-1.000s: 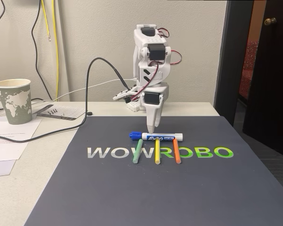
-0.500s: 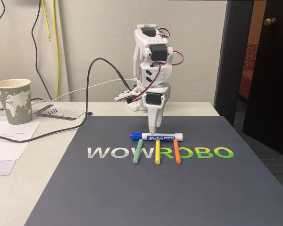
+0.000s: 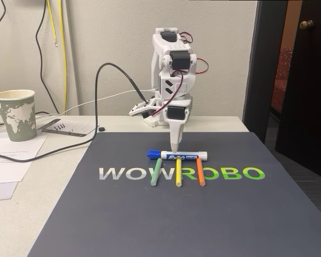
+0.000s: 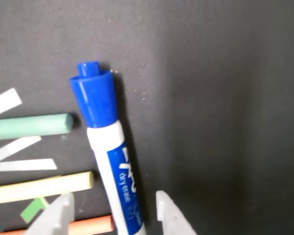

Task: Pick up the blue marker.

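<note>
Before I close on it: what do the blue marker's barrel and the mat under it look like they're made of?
The blue marker looks like smooth, slightly glossy plastic: soft sheen on the cap, printed label on the white barrel. The mat looks like matte dark fabric or rubber, showing a fine grain and lint specks in the wrist view; which one is unclear. The end effector straddles the barrel, open.

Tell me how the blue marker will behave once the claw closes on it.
The blue marker looks like a rigid round plastic barrel, so it should stay stiff but may roll sideways on the flat mat if nudged. Its glossy surface could slip between the claw fingertips. It is probably light, and the open fingertips straddle it mid-barrel, so it should lift fairly level.
</note>
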